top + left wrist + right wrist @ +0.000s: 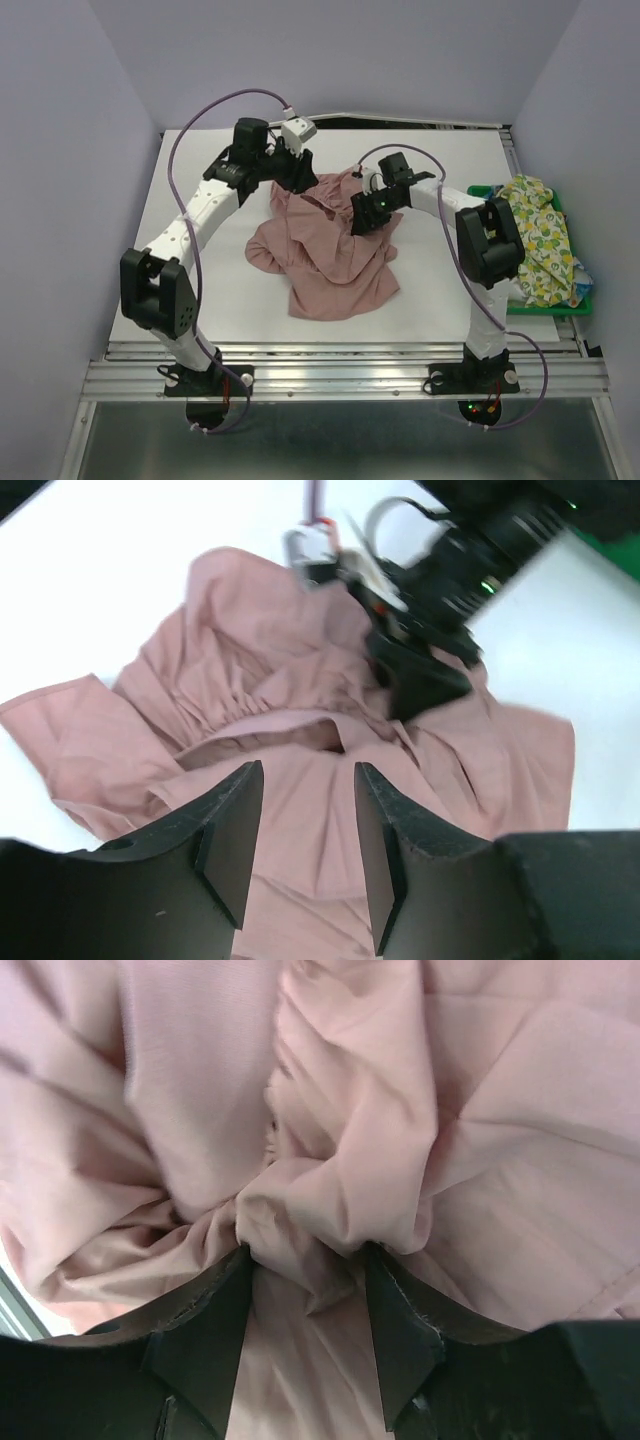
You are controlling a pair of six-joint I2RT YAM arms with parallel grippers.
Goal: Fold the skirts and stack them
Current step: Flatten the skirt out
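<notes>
I see the skirt lying crumpled at about the middle of the table, a pink heap with its folds piled on one another and one flap spread toward the table's near edge; it is not folded.

The right claw is down on the skirt, on the part toward the table's far right; from the right wrist camera its two dark fingers stand on either side of a thick bunched fold, the cloth fills the gap between them and the creases run in toward that spot, but this claw is still half open and has not yet gripped the skirt.

The left claw is at the skirt's far edge, toward the table's back left; in its own wrist camera the fingers stand apart with nothing between them, the pink cloth showing well beneath, so it is released and hangs above the skirt; that same view shows the right claw pressed into the cloth beyond a gathered band.

At the table's right edge sits a green bin; a cloth with a yellow and green print is heaped in it and spills over its rim, apart from the skirt.
</notes>
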